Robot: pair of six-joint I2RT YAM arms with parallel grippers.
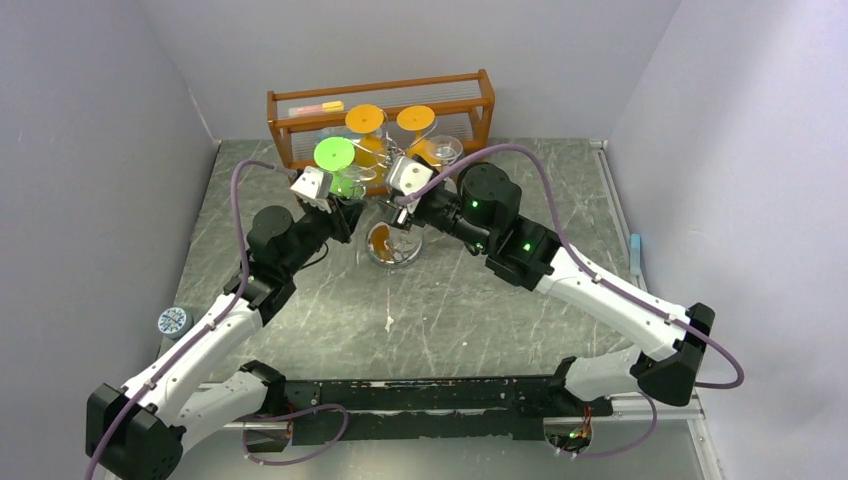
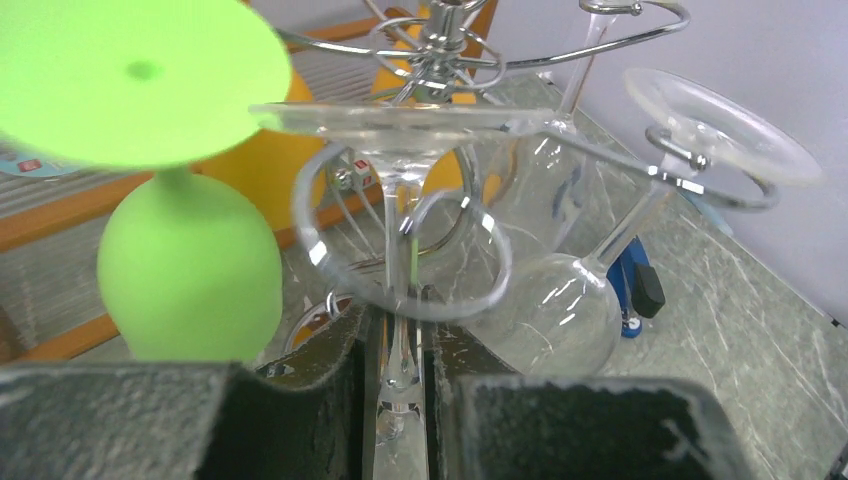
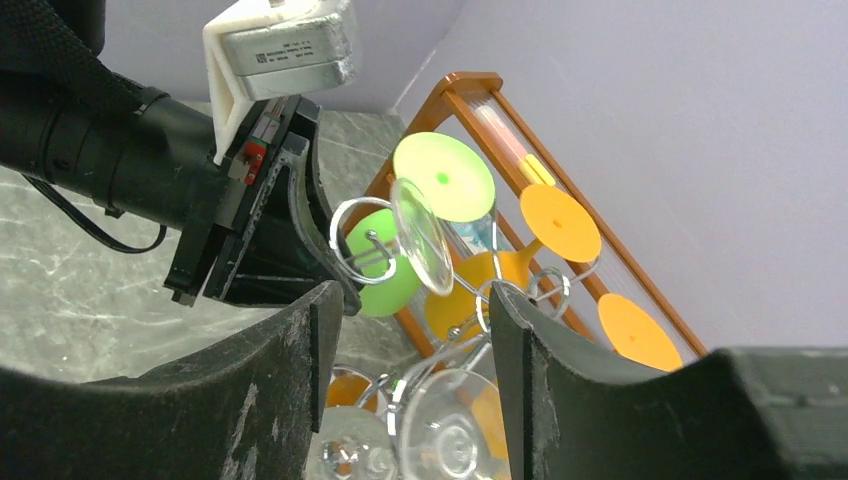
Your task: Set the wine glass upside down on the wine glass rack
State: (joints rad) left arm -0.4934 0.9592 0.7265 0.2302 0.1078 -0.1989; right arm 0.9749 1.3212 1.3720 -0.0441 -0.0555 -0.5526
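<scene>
The silver wine glass rack stands mid-table on its shiny round base; its scroll arms spread overhead. My left gripper is shut on the stem of a clear wine glass, held upside down with its foot on top. The stem sits inside a curled arm loop, and the bowl is hidden below my fingers. My right gripper is open, just right of the rack, with nothing between its fingers. The rack and the held glass's foot show beyond them.
A green glass hangs left of the held one, and a clear glass hangs to the right. Orange glasses and the orange-brown wooden shelf stand behind. A small blue-white disc lies near the left wall.
</scene>
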